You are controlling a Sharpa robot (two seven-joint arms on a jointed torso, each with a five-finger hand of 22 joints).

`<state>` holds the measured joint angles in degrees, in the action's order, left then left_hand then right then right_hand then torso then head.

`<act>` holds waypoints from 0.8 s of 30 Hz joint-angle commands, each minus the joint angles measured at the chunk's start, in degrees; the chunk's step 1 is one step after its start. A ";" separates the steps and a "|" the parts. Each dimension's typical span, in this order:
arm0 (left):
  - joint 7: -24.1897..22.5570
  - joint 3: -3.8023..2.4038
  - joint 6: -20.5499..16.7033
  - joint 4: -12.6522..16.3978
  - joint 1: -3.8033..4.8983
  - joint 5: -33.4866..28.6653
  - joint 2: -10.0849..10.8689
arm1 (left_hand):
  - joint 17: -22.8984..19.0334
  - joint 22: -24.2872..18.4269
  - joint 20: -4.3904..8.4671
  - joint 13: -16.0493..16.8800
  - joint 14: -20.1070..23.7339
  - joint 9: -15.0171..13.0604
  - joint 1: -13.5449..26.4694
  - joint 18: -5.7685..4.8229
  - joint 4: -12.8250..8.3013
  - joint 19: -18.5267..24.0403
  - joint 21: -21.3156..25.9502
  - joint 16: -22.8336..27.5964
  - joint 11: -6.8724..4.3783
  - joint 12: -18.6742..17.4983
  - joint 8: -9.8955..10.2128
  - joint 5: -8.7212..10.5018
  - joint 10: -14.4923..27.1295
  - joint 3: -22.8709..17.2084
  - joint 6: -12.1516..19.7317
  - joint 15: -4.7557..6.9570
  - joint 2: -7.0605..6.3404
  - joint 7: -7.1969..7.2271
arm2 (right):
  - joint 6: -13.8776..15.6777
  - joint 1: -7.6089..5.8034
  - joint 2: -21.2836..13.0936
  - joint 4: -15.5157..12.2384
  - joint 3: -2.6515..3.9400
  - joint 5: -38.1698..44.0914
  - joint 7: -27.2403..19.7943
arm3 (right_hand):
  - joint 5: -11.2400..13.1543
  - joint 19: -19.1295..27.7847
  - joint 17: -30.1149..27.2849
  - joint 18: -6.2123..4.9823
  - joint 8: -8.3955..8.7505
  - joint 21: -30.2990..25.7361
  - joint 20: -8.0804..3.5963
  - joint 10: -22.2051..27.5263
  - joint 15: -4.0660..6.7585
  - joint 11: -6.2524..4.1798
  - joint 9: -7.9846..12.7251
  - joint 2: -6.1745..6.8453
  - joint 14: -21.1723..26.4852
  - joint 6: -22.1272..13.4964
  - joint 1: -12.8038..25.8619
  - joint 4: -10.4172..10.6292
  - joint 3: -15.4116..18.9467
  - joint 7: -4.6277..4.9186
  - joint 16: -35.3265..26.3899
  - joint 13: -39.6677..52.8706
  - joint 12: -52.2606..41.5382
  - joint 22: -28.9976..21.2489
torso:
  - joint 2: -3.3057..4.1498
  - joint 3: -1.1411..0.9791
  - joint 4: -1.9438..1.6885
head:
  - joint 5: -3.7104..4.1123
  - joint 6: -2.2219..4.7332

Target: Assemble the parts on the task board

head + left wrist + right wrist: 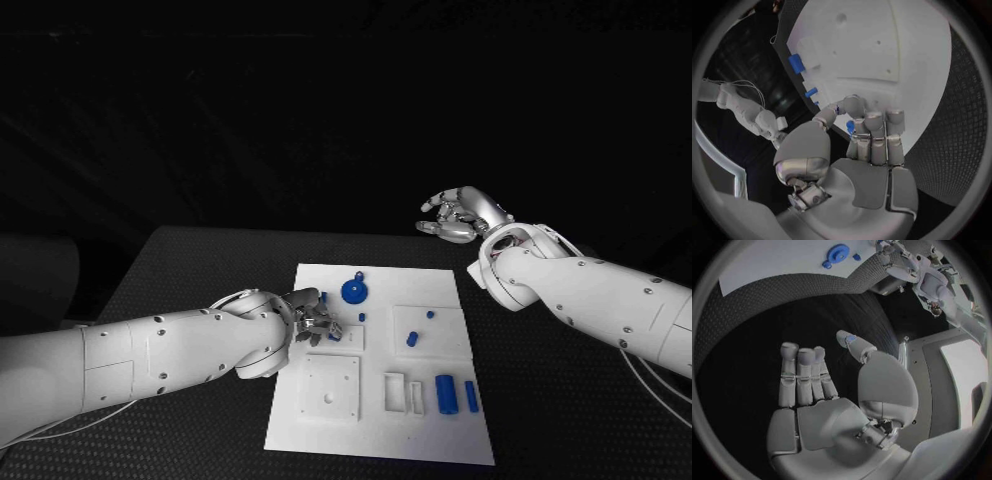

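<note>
On the desk [188, 260] the white board [325, 420] carries blue pieces; left hand [306, 315] pinches a small blue part [851, 126] at the board's left edge, right hand [464, 214] hovers empty, fingers apart.

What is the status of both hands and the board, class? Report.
Left hand pinching a small blue part at the white task board. Right hand raised beyond the board, holding nothing. Nothing in the way.
</note>
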<state>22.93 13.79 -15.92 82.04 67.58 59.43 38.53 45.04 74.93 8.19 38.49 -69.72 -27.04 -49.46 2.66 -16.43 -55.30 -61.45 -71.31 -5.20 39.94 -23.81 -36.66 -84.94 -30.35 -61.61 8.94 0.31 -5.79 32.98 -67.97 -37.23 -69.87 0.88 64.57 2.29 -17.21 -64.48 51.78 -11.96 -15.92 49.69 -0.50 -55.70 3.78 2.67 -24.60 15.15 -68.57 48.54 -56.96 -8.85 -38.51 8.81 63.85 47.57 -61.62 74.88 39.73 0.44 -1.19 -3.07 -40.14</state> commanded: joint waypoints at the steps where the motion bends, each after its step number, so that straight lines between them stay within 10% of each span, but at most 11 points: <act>1: 0.18 0.05 1.11 -0.12 -0.17 0.65 -0.16 | -0.07 0.99 6.58 0.03 -0.75 -13.72 0.11 0.83 0.01 -0.44 -0.22 -0.34 -1.57 0.32 -0.13 -0.15 1.73 -0.50 -9.67 1.40 0.61 6.49 | -0.65 -0.02 0.02 -0.14 0.03 0.04 -0.09 | -0.34 0.16 -0.11 -3.04 0.00 -0.24 0.17 0.32 -0.12 -0.05 -0.07 -0.65 0.34 0.04 0.04 0.02 0.41 0.30 0.13 -0.08 -0.37 0.06 | 0.00 -0.03 0.02 | 0.09 0.06; 24: 0.26 0.03 -0.86 0.06 -0.25 1.47 0.02 | -0.42 1.01 6.57 -0.22 -0.59 -13.95 0.48 0.85 0.01 -0.41 -0.34 -0.66 -1.56 0.81 -0.21 -0.11 2.03 -0.64 -9.50 1.43 1.39 6.47 | -0.61 -0.01 -0.05 -0.22 0.03 0.04 -0.09 | -0.95 0.12 -0.23 -3.04 -0.04 -0.35 0.19 0.39 -0.12 -0.04 -0.11 -0.72 0.39 0.03 0.09 0.05 0.44 0.30 0.21 -0.34 -0.56 0.14 | 0.02 0.01 -0.02 | 0.22 0.22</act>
<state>22.93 13.75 -16.13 81.96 67.50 60.56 38.54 44.71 74.91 8.19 38.36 -69.71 -28.63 -48.78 2.66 -16.41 -55.30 -61.45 -71.67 -5.11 40.40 -23.81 -36.54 -84.84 -30.66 -61.61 8.95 0.99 -5.79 32.90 -67.96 -37.28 -69.97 0.88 64.57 2.35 -17.82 -64.48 51.59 -11.96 -15.92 49.69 -0.50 -55.70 3.69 2.66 -24.64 14.92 -68.48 48.46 -56.73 -8.85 -38.51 8.70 63.85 47.30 -61.84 74.94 39.74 0.42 -1.19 -2.87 -39.91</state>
